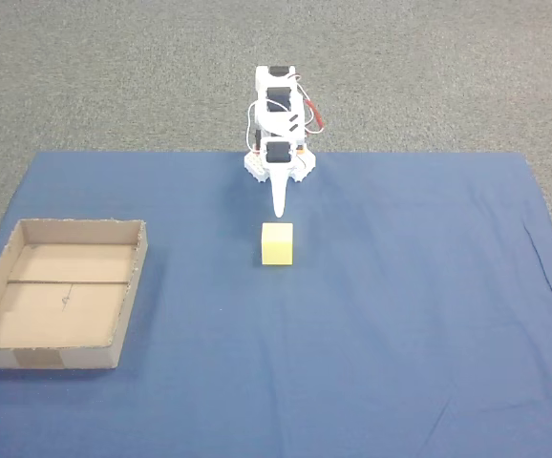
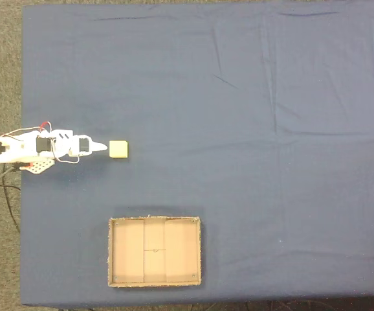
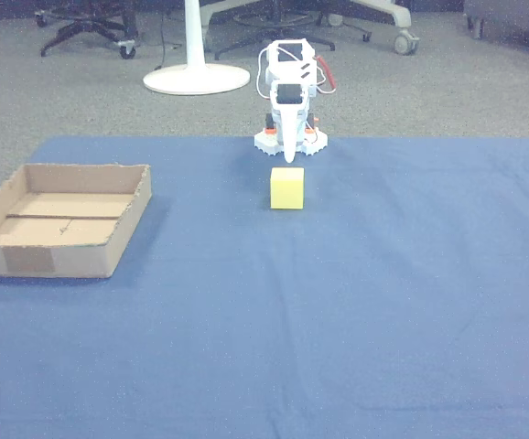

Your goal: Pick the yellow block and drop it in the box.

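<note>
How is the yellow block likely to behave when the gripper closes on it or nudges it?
The yellow block looks matte and foam-like, so it is probably light and slightly squashy. Its flat faces sit square on the blue cloth, so it should slide or tip rather than roll. The matte surface likely grips the gripper well.

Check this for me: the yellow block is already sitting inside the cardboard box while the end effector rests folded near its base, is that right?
Not quite. The yellow block is not in the box; it sits on the blue cloth, just in front of the end effector, well apart from the box. The top-down fixed view shows the box holding nothing. The rest holds: the arm is folded near its base.
</note>
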{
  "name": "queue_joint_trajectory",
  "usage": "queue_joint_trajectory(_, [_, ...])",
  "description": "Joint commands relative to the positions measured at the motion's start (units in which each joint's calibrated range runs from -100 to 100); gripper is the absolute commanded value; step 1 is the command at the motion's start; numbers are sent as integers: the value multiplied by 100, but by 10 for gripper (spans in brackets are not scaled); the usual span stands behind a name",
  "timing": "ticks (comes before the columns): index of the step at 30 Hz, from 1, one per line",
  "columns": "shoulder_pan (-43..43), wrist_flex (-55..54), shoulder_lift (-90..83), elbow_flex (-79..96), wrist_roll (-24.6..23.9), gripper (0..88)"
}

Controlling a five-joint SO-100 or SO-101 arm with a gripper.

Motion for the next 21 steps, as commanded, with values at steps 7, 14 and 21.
queue_joint_trajectory(7, [-73,25,-19,88,88,2])
queue_joint_trajectory(14, [-104,25,-19,88,142,2])
queue_joint_trajectory(21, [-18,157,867,-889,112,2])
